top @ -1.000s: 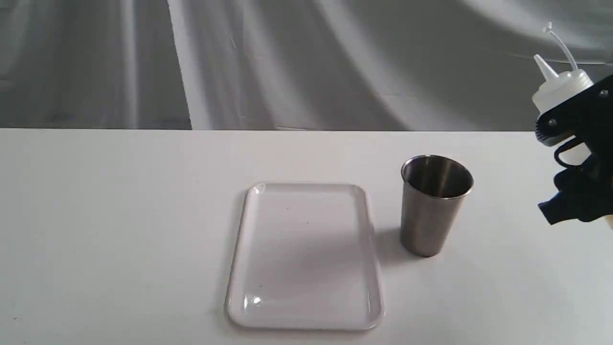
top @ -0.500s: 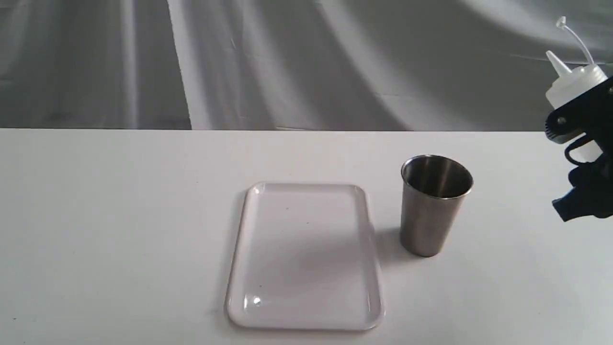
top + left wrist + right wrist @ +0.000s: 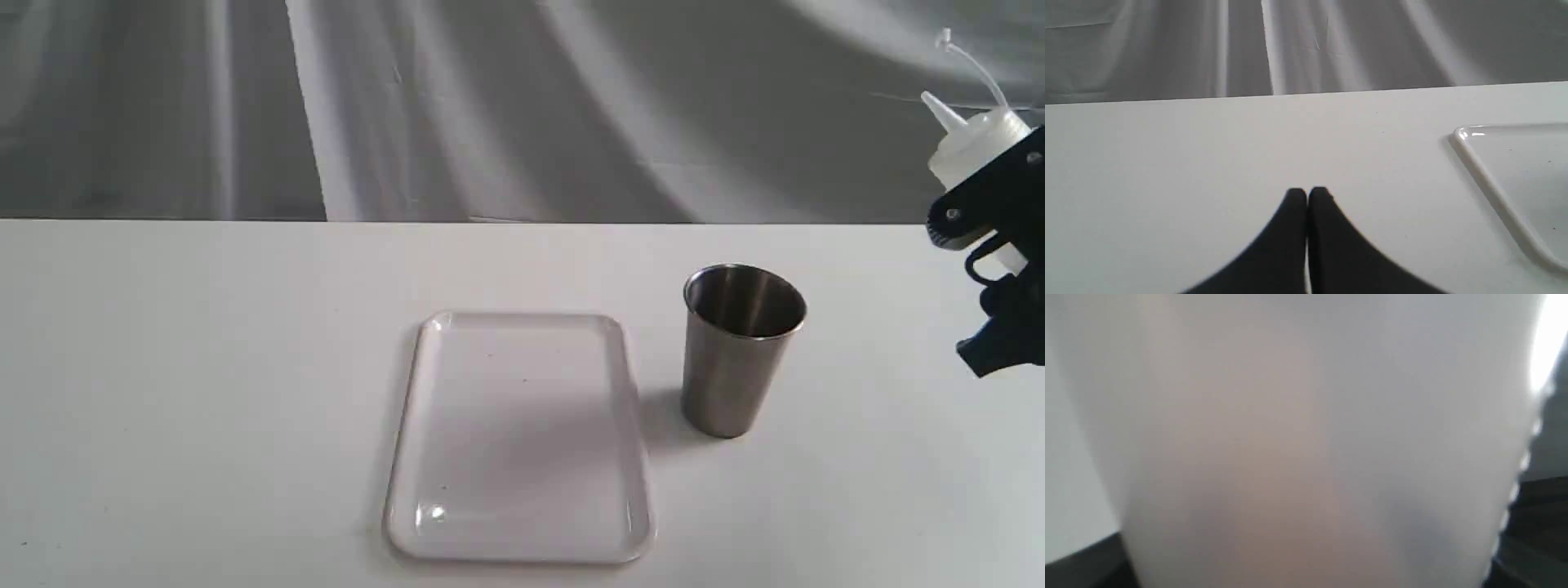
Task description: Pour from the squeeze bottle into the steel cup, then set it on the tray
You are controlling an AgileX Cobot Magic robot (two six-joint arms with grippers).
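**Holding the squeeze bottle (image 3: 967, 155) aloft, pouring not begun**

My right gripper (image 3: 980, 245) clasped the bottle high at the scene's right edge, its nozzle leaning toward the steel cup (image 3: 739, 351) but well apart from it. I judged pouring, then setting it on the tray (image 3: 514, 441), were both left to do. My left gripper (image 3: 1307, 196) sat with jaws pressed together.

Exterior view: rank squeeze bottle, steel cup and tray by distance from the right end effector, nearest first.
1. squeeze bottle: gripped in the right end effector, at the far right edge.
2. steel cup: standing to its left, right of centre.
3. tray: farther left, beyond the cup, centre.
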